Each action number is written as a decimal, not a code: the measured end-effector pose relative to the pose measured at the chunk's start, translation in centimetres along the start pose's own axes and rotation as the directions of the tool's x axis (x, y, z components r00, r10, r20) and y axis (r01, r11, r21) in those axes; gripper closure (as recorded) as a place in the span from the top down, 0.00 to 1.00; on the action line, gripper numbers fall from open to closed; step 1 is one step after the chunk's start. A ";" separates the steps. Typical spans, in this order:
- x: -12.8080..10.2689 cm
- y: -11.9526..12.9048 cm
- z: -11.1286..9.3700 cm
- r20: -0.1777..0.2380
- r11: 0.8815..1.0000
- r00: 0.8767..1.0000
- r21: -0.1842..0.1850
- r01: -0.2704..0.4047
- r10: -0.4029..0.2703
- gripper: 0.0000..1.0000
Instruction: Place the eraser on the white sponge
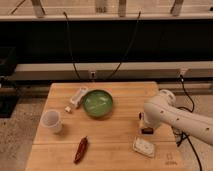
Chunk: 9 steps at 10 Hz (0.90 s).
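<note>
The white sponge (pixel 144 146) is a flat whitish rounded pad lying near the table's front right corner. My gripper (pixel 146 128) hangs from the white arm (pixel 172 116) that reaches in from the right. It points down just behind the sponge, close to the tabletop. A small dark shape shows at its tip; I cannot tell whether it is a held object. A long narrow white block (pixel 77 96) lies left of the green bowl, with a small pale piece (pixel 67 108) next to it. I cannot tell which of these is the eraser.
A green bowl (pixel 98 103) sits mid-table. A white cup (pixel 52 121) stands at the left. A red chili pepper (pixel 81 149) lies near the front edge. The wooden table (pixel 120 135) ends close to the right of the sponge. Cables hang along the back wall.
</note>
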 end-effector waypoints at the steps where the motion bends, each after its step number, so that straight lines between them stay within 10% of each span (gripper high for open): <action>1: -0.1 0.0 0.2 0.003 1.000 1.000 0.001 0.010 -0.010 0.00; 9: -0.9 0.9 1.1 0.025 0.998 0.997 0.007 0.070 -0.070 0.00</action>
